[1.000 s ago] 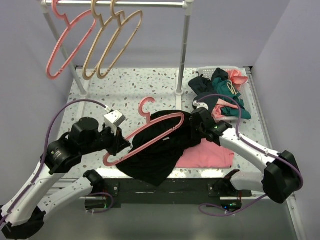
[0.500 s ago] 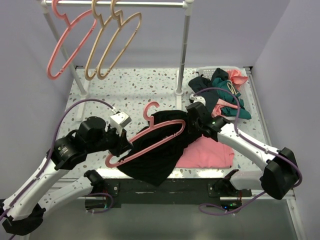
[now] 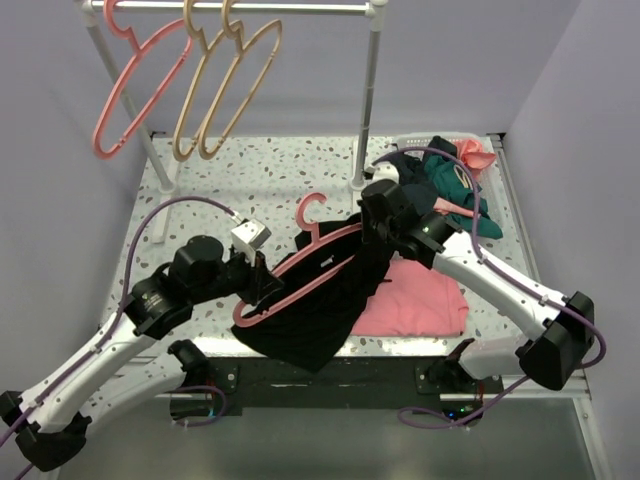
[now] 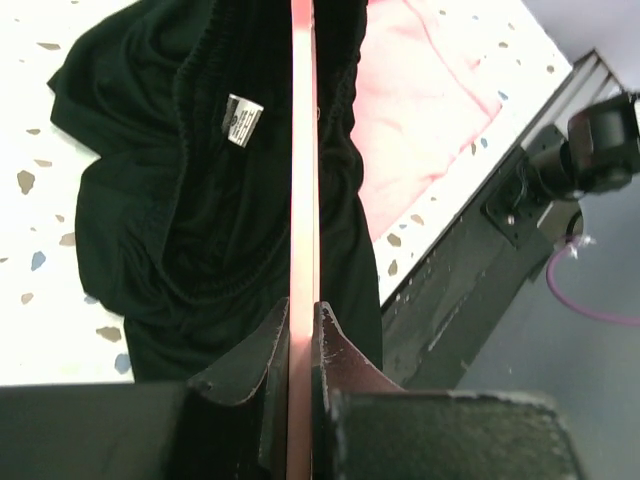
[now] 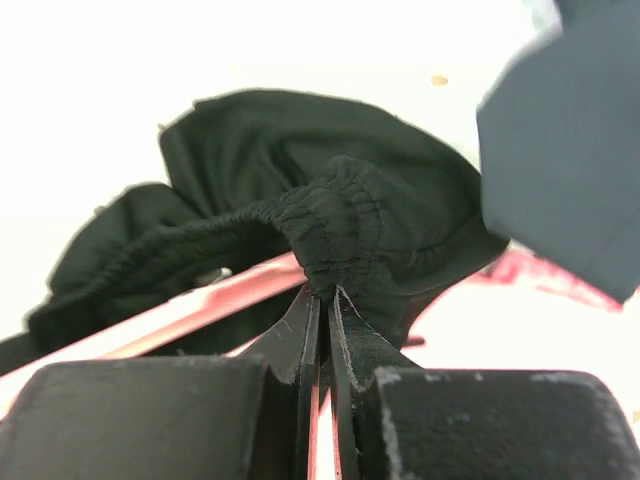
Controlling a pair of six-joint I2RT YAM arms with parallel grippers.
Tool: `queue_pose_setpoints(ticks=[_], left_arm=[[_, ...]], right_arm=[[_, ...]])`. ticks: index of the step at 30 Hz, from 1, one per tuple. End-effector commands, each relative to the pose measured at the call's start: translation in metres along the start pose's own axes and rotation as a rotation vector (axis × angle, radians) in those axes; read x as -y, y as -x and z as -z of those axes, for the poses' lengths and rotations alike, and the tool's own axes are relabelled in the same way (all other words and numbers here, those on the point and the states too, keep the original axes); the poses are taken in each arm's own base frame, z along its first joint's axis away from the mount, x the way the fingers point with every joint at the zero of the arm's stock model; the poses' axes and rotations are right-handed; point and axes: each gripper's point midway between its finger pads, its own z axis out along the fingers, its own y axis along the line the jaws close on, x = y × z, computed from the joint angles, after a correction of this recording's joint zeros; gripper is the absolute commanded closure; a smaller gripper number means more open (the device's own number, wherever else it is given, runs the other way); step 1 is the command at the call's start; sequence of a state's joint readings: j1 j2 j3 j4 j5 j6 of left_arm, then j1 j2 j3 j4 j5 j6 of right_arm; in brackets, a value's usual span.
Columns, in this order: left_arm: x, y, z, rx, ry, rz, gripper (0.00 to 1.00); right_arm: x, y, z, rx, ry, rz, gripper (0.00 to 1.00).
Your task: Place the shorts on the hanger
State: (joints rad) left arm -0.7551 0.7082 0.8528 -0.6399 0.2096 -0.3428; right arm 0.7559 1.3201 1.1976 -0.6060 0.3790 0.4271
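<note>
The black shorts (image 3: 320, 300) lie at the table's front middle, their lower part hanging over the front edge. A pink hanger (image 3: 300, 275) lies slanted across them, hook (image 3: 308, 212) toward the back. My left gripper (image 3: 258, 285) is shut on the hanger's lower left end; in the left wrist view the pink bar (image 4: 303, 150) runs up from between the jaws over the shorts (image 4: 190, 230). My right gripper (image 3: 372, 232) is shut on the shorts' elastic waistband (image 5: 325, 225) and holds it up by the hanger's right end (image 5: 200, 305).
A flat pink cloth (image 3: 420, 305) lies under and right of the shorts. A white basket (image 3: 495, 150) at the back right holds teal and other garments (image 3: 455, 185). On the rail (image 3: 300, 8) at the back hang a second pink hanger (image 3: 135, 90) and two tan hangers (image 3: 225, 85).
The right gripper has moved up and toward the back left; the left one has moved slightly down and right. The hanger has shifted right and stands steeper. The right gripper has drawn the waistband farther back.
</note>
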Motion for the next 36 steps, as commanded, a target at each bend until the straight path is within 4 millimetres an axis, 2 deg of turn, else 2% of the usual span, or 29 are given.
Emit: queue_pose_setpoints(ticks=[1, 2, 4, 5, 6, 8, 11, 12, 13, 15, 16, 17, 19, 20, 21, 22, 23, 24, 25, 26, 28, 29, 31, 32, 34, 35, 36], left_arm=[[0.012, 0.049, -0.005, 0.265, -0.062, 0.021, 1.00], [0.008, 0.053, -0.005, 0.305, -0.042, 0.041, 1.00], [0.006, 0.060, -0.003, 0.400, -0.048, 0.048, 1.00], [0.002, 0.063, -0.001, 0.433, -0.035, 0.070, 1.00], [0.003, 0.066, 0.004, 0.473, -0.043, 0.070, 1.00], [-0.003, 0.068, 0.005, 0.531, -0.027, 0.087, 1.00], [-0.004, 0.072, 0.019, 0.622, -0.038, 0.102, 1.00], [-0.005, 0.080, 0.026, 0.677, -0.031, 0.107, 1.00], [-0.007, 0.079, 0.029, 0.703, -0.033, 0.112, 1.00], [-0.011, 0.083, 0.042, 0.766, -0.014, 0.128, 1.00], [-0.014, 0.083, 0.044, 0.782, -0.003, 0.135, 1.00], [-0.018, 0.085, 0.048, 0.802, 0.015, 0.143, 1.00], [-0.019, 0.087, 0.056, 0.837, 0.021, 0.149, 1.00], [-0.021, 0.088, 0.057, 0.847, 0.028, 0.154, 1.00], [-0.021, 0.088, 0.058, 0.852, 0.026, 0.154, 1.00], [-0.020, 0.090, 0.059, 0.863, 0.021, 0.154, 1.00], [-0.020, 0.092, 0.060, 0.871, 0.020, 0.155, 1.00], [-0.020, 0.093, 0.060, 0.874, 0.024, 0.155, 1.00], [-0.020, 0.094, 0.061, 0.880, 0.027, 0.155, 1.00], [-0.022, 0.095, 0.061, 0.881, 0.039, 0.155, 1.00], [-0.023, 0.097, 0.061, 0.892, 0.045, 0.157, 1.00], [-0.025, 0.098, 0.060, 0.893, 0.053, 0.159, 1.00], [-0.024, 0.102, 0.061, 0.903, 0.049, 0.164, 1.00], [-0.025, 0.102, 0.060, 0.903, 0.055, 0.168, 1.00], [-0.025, 0.105, 0.060, 0.911, 0.055, 0.176, 1.00], [-0.025, 0.105, 0.058, 0.907, 0.057, 0.176, 1.00], [-0.025, 0.106, 0.059, 0.909, 0.058, 0.176, 1.00]], right_arm=[[-0.024, 0.054, 0.015, 0.124, 0.052, 0.003, 1.00], [-0.033, 0.067, 0.021, 0.149, 0.074, -0.004, 1.00], [-0.052, 0.068, 0.024, 0.149, 0.107, 0.017, 1.00], [-0.060, 0.077, 0.030, 0.170, 0.122, 0.014, 1.00], [-0.074, 0.076, 0.037, 0.175, 0.154, 0.032, 1.00], [-0.090, 0.080, 0.040, 0.186, 0.163, 0.058, 1.00], [-0.129, 0.071, 0.051, 0.176, 0.221, 0.131, 1.00], [-0.131, 0.071, 0.051, 0.179, 0.211, 0.140, 1.00], [-0.133, 0.069, 0.051, 0.175, 0.213, 0.146, 1.00], [-0.133, 0.067, 0.051, 0.177, 0.212, 0.138, 0.94], [-0.133, 0.069, 0.052, 0.190, 0.216, 0.123, 0.83], [-0.130, 0.062, 0.048, 0.184, 0.207, 0.117, 0.76], [-0.127, 0.069, 0.058, 0.223, 0.226, 0.075, 0.61], [-0.124, 0.057, 0.052, 0.208, 0.223, 0.063, 0.58], [-0.122, 0.054, 0.054, 0.212, 0.230, 0.047, 0.55], [-0.120, 0.059, 0.062, 0.243, 0.252, 0.010, 0.53], [-0.118, 0.040, 0.055, 0.216, 0.250, -0.003, 0.52], [-0.116, 0.033, 0.054, 0.214, 0.254, -0.017, 0.51], [-0.116, 0.036, 0.060, 0.243, 0.277, -0.054, 0.51], [-0.115, 0.013, 0.052, 0.217, 0.272, -0.062, 0.51], [-0.122, 0.008, 0.052, 0.244, 0.314, -0.118, 0.51], [-0.124, -0.012, 0.047, 0.217, 0.323, -0.135, 0.51], [-0.135, -0.017, 0.043, 0.233, 0.359, -0.202, 0.50], [-0.134, -0.033, 0.034, 0.221, 0.340, -0.206, 0.49], [-0.142, -0.033, 0.029, 0.248, 0.371, -0.282, 0.47], [-0.139, -0.046, 0.020, 0.238, 0.362, -0.291, 0.46], [-0.146, -0.037, 0.022, 0.279, 0.399, -0.343, 0.43]])
